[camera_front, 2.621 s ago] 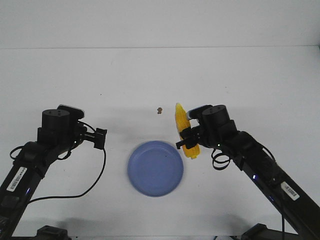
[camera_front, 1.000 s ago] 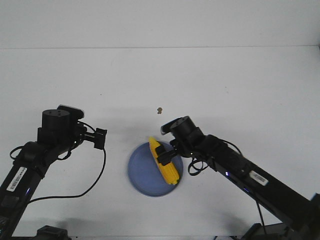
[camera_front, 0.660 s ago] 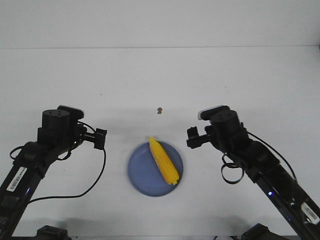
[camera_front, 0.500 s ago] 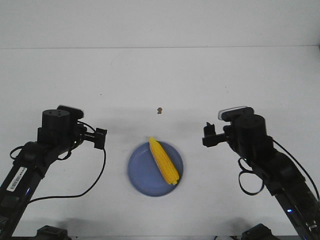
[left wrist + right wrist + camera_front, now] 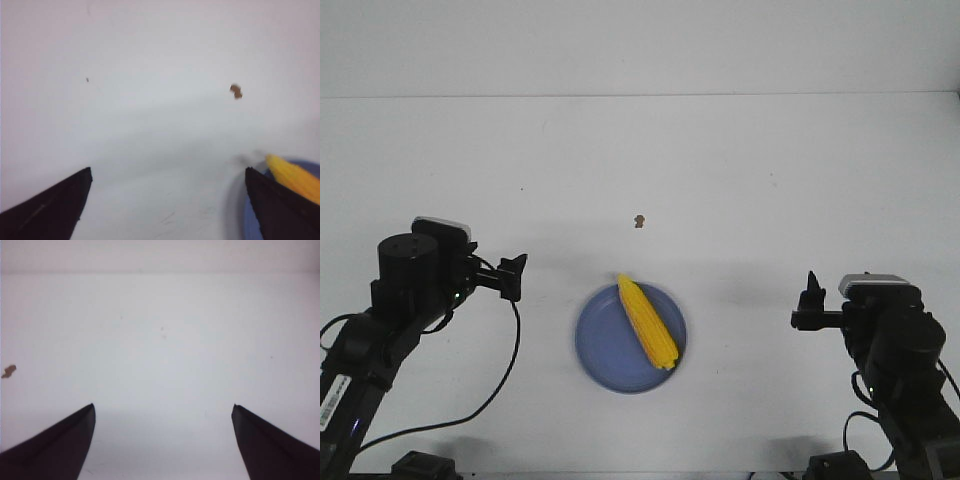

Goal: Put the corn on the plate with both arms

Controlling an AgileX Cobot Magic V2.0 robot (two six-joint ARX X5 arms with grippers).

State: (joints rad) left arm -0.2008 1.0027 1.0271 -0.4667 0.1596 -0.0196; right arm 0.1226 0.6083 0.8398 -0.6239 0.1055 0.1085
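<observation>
The corn (image 5: 647,320) lay across the right half of the plate (image 5: 603,350), task apparently done; left hand (image 5: 512,277) at nine o'clock and right hand (image 5: 809,305) at three o'clock both stood empty, fingers apart.

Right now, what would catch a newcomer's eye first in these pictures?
The bright yellow corn stands out, lying diagonally on the blue plate near the front middle of the white table. On either side, the left end effector and the right end effector hang open and empty. A small brown speck sits beyond the plate.
</observation>
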